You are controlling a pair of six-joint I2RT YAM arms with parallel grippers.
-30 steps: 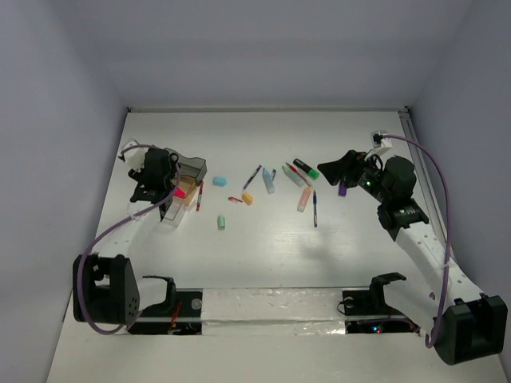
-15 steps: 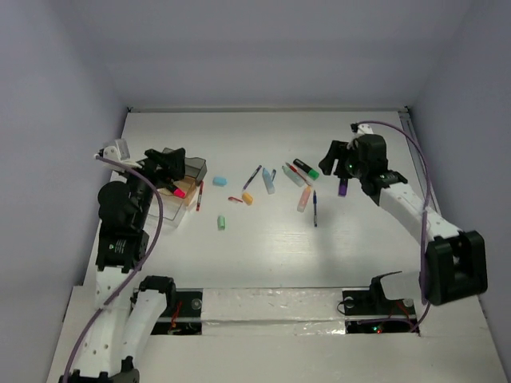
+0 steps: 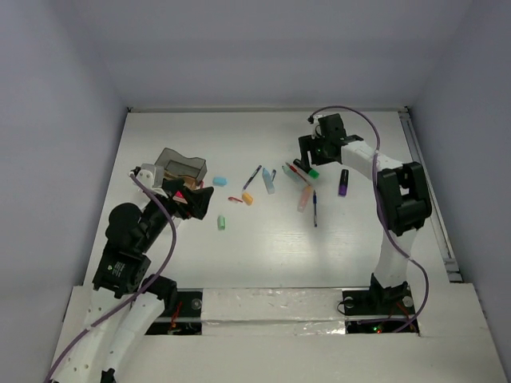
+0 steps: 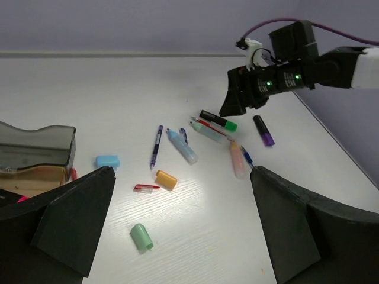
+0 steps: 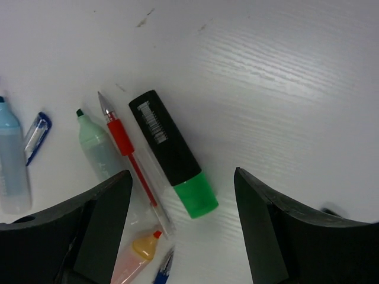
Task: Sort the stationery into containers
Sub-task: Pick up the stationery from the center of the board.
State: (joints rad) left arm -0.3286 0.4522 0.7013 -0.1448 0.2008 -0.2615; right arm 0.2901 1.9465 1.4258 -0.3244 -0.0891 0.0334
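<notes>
The green-capped black highlighter (image 5: 172, 155) lies flat on the worktop (image 5: 284, 71) right under the right tool (image 5: 182, 177), slanting lengthwise between its spread fingers, a red pen (image 5: 127, 155) just beside it; the left tool (image 3: 196, 201), spread and empty, hangs well away from it, by the containers (image 3: 180, 167)

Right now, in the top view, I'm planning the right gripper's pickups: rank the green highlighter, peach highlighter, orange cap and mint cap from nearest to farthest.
From the right gripper:
1. green highlighter, right by the fingers.
2. peach highlighter, further toward the bases.
3. orange cap, left of centre.
4. mint cap, farthest left.
</notes>
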